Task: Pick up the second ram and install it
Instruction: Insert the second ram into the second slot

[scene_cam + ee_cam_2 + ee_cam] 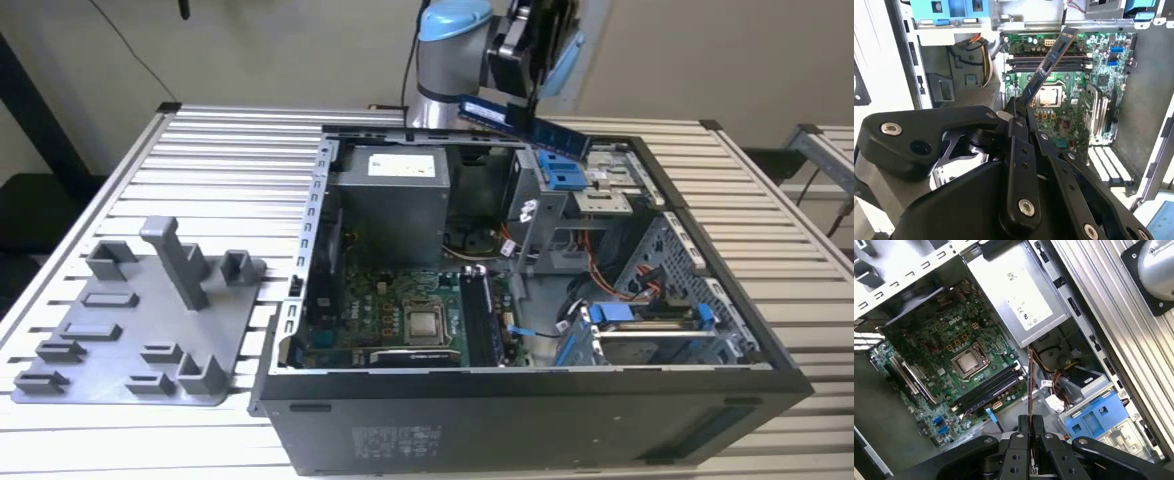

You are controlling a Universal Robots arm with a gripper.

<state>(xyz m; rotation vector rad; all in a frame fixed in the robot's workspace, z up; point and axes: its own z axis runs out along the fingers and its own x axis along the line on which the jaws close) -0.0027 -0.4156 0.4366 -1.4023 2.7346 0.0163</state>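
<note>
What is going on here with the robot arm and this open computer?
A robot arm holds the second ram in its jaws, which are shut near the middle of the stick. The stick hangs tilted in the air above the open computer case, not yet in a slot. In the second wrist view, the green motherboard with its long memory slots lies beyond it. A grey fixture sits on the table at the exterior view's left.

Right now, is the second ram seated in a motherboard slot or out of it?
Out. The gripper holds the second ram tilted in the air above the motherboard, not touching it.
</note>
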